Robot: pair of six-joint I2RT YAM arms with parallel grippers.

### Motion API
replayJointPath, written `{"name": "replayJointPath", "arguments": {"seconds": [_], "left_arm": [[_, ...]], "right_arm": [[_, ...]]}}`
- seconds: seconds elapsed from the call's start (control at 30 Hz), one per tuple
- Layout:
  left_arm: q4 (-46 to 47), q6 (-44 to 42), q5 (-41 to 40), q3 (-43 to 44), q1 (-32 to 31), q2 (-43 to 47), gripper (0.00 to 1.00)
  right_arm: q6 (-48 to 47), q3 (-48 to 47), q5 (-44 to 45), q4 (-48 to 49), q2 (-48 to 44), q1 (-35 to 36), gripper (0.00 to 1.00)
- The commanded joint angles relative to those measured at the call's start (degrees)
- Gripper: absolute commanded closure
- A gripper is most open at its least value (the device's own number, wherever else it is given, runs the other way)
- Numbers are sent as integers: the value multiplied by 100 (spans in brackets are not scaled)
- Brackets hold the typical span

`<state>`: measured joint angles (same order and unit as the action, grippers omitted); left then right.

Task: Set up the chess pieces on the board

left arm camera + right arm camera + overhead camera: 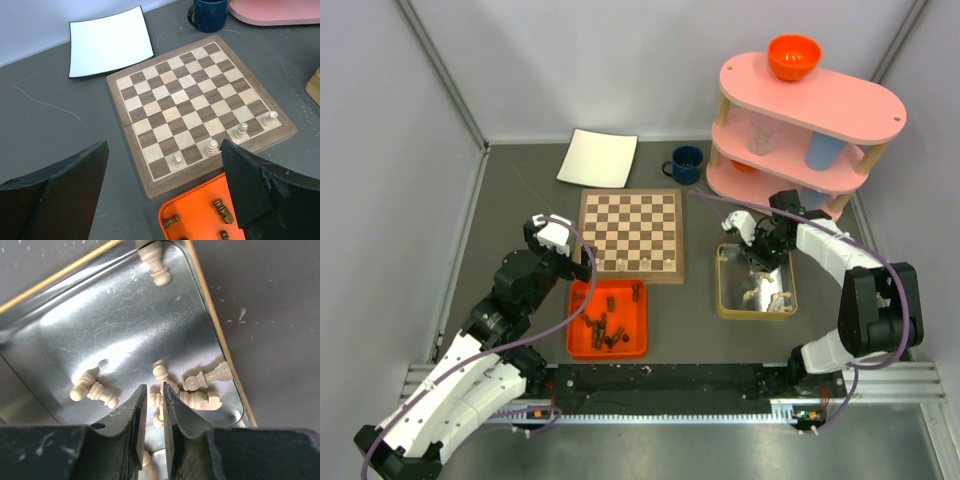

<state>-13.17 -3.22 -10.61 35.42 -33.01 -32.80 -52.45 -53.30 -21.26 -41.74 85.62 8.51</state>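
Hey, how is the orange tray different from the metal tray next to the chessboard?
The orange tray is bright orange; the metal tray is shiny silver with a golden rim. The orange tray holds dark brown pieces; the metal tray holds pale pieces. The orange tray sits at the board's near edge, the metal tray to its right. Both hold loose pieces.

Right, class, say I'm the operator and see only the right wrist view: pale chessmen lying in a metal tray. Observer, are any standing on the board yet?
Observer: Yes, four pale pieces stand upright along the row of the board nearest the arms.
Operator: Where are the dark ones?
Observer: The dark pieces lie in an orange tray just in front of the board.
Operator: And the left gripper?
Observer: The left gripper hangs open and empty by the board's near left corner.
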Motion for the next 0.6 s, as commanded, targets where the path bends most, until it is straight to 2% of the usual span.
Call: {"name": "replayJointPath", "arguments": {"seconds": [0.0,0.07,0.17,0.2,0.3,0.37,0.57], "left_arm": [[315,-82,-64,-44,23,1,1],[306,-91,-55,-44,23,1,1],[315,-73,-11,-35,23,1,1],[324,-73,-2,-35,23,1,1],[324,-64,33,-26,23,1,1],[315,-64,42,-18,32,19,1],[306,-64,-20,-26,23,80,1]], "right_arm": [[1384,-269,-63,7,-450,19,78],[1954,-111,95,60,-633,-25,77],[2640,249,323,402,-1072,-182,67],[2773,337,428,586,-1179,-209,61],[3090,645,806,859,-1425,-341,53],[3240,742,834,966,-1408,-446,53],[3504,751,711,1027,-960,-649,62]]}}
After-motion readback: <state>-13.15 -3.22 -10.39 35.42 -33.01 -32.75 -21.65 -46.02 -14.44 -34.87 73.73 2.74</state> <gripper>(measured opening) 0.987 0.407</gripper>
